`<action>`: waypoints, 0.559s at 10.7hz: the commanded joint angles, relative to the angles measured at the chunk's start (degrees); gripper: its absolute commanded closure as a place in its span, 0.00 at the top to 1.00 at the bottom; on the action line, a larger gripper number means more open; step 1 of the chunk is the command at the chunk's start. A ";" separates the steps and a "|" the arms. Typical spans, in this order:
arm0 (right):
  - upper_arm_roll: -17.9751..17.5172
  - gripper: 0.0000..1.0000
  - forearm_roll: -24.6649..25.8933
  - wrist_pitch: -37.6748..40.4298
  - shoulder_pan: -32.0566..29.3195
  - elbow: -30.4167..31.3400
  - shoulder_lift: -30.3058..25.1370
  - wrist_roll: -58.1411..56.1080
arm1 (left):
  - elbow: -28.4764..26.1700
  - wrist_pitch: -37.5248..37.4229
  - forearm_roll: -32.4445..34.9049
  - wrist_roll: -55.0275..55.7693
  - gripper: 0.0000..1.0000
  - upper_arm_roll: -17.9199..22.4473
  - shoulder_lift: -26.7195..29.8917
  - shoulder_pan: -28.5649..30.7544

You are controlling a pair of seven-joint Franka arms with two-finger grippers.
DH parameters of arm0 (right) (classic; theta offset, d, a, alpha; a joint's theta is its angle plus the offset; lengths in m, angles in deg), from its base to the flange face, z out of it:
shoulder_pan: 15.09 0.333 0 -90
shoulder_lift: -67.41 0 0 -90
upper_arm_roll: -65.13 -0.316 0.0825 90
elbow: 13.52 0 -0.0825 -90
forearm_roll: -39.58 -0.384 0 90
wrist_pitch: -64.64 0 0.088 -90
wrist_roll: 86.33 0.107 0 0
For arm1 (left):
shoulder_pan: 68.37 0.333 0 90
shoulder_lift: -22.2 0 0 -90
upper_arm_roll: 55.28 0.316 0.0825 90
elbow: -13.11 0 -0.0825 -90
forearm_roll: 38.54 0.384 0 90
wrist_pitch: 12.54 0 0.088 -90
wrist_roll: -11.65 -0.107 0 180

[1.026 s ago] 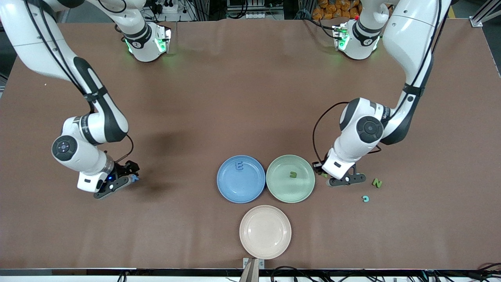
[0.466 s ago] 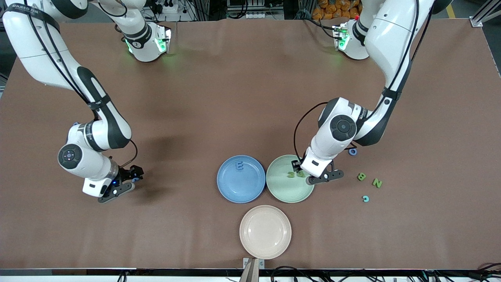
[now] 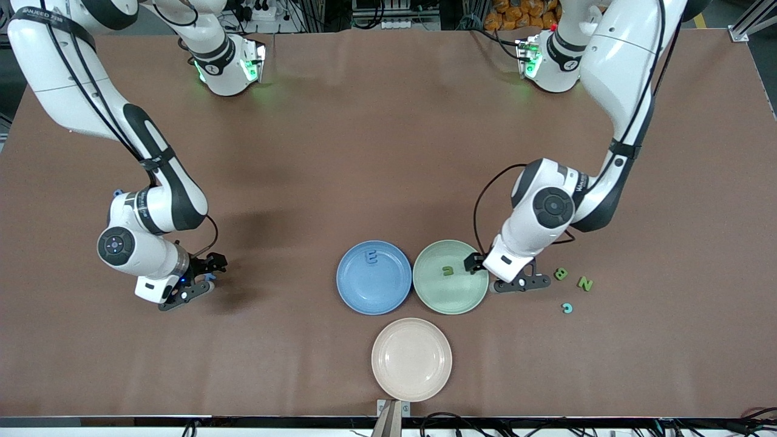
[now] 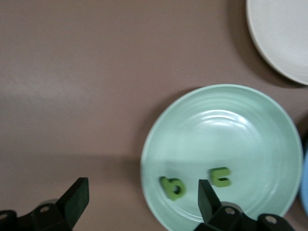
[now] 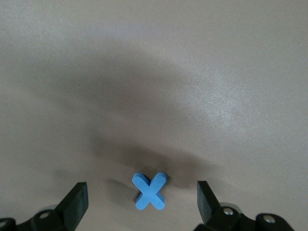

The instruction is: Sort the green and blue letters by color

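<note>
Counter (image 3: 388,152) is covered in brown matte sheet, evenly lit. Cables and aluminium framing (image 3: 753,18) are seen along its top edge.

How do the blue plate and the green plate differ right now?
The blue plate is blue and holds one blue letter, an E; the green plate is pale green and holds two green letters. The green plate lies toward the left arm's end, with the open left gripper at its rim; no gripper is near the blue plate. Both are round, alike in size, side by side.

Right hand (image 5: 139,202) spread over blue X (image 5: 150,191).
</note>
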 commanded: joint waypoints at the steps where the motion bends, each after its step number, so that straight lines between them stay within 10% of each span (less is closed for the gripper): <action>1: -0.50 1.00 0.61 0.38 -0.45 -0.80 0.64 1.13 | -2.44 -0.78 1.55 -13.88 1.00 -1.01 1.17 5.86; 6: -0.50 1.00 0.96 -0.32 -0.88 -0.88 1.87 0.86 | -5.16 -0.78 1.47 -46.58 1.00 -1.01 1.44 13.34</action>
